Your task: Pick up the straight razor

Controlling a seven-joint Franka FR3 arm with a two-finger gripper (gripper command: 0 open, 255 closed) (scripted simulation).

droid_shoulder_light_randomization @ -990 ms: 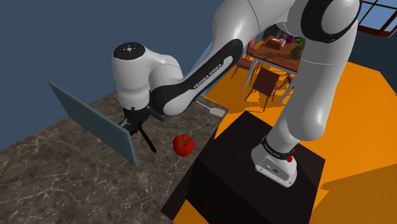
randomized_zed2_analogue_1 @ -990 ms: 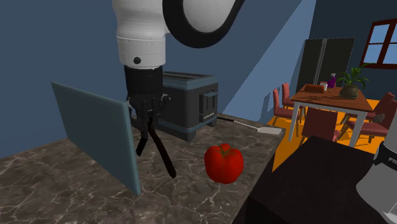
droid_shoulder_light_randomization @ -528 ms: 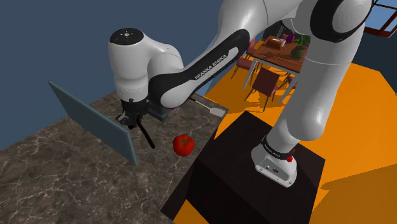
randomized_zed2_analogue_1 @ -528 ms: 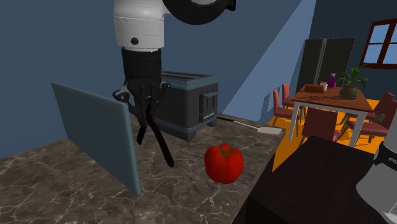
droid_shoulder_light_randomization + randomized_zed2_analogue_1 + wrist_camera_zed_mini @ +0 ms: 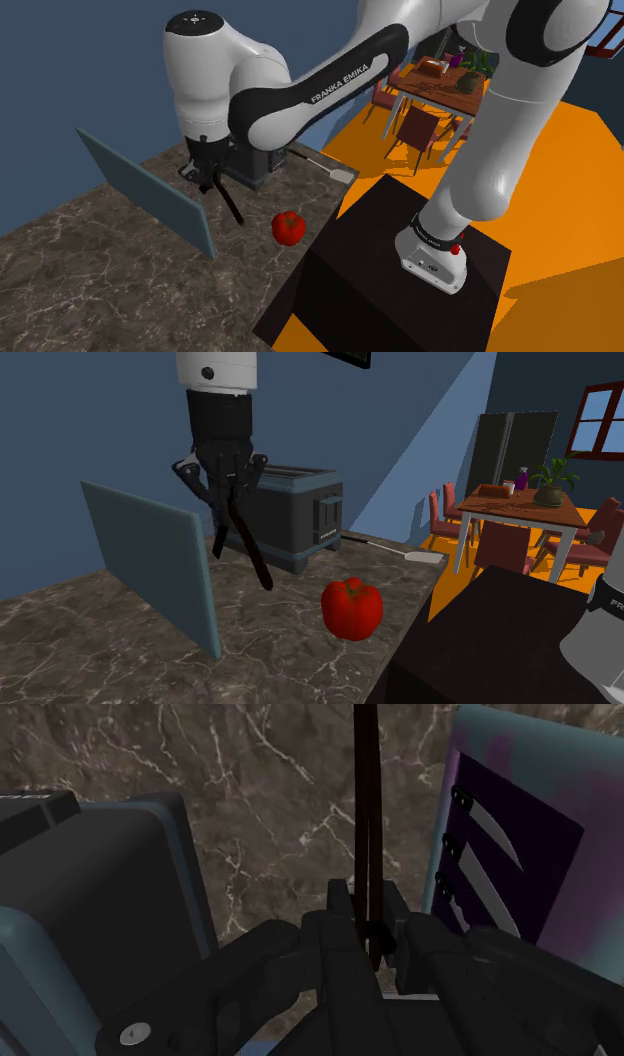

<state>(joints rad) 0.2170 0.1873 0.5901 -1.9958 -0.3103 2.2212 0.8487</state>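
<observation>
The straight razor (image 5: 255, 557) is a thin black folding piece, its two halves splayed in a narrow V. It hangs in the air above the marble counter (image 5: 100, 270), between the blue-grey panel and the toaster. My gripper (image 5: 228, 492) is shut on the razor's upper end and points straight down. In the shoulder view the razor (image 5: 230, 205) slants down from the gripper (image 5: 207, 175). In the wrist view the razor (image 5: 365, 804) runs as a dark bar away from the gripper (image 5: 372, 939) over the marble.
An upright blue-grey panel (image 5: 150, 567) stands close beside the razor; its face (image 5: 520, 854) carries knife blades. A dark toaster (image 5: 295, 517) sits just behind. A red bell pepper (image 5: 351, 608) lies near the counter edge, and a white utensil (image 5: 415, 552) lies beyond it.
The gripper has risen with the razor clasped in it. The razor's lower tip has come off the counter and now hangs clear above it.
</observation>
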